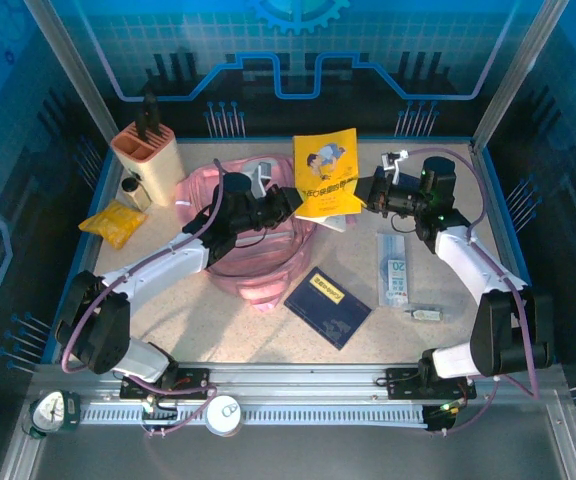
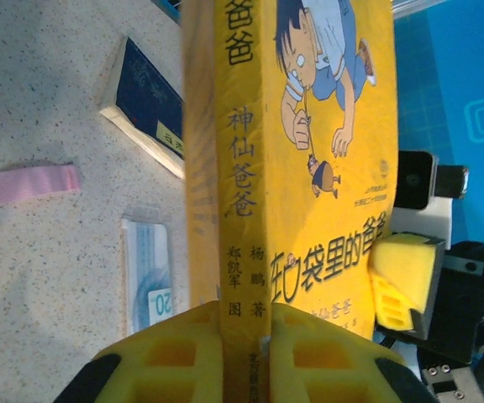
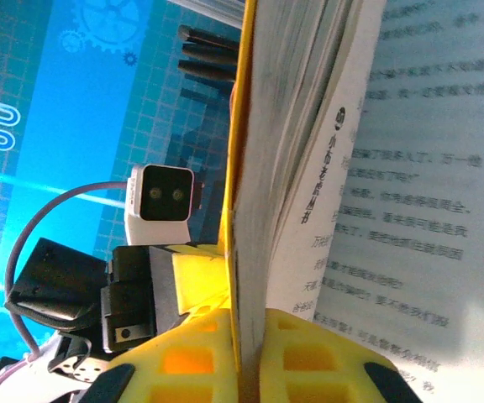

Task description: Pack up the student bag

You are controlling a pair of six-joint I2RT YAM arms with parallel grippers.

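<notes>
Student bag [image 1: 268, 283] lies slumped at mid-table under the left arm. It is soft and floppy and looks light, and its mouth will likely sag shut, so the rim or a strap seems the best hold. The yellow book [image 1: 326, 175] is held up in the air just right of it, a limp paperback with fanning pages. The left gripper [image 2: 246, 353] is clamped on its spine, the right gripper [image 3: 246, 357] on its cover edge.

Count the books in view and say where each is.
2. The yellow book is held between the left gripper and right gripper; the dark blue book lies flat beside the student bag. Others may be hidden.
</notes>
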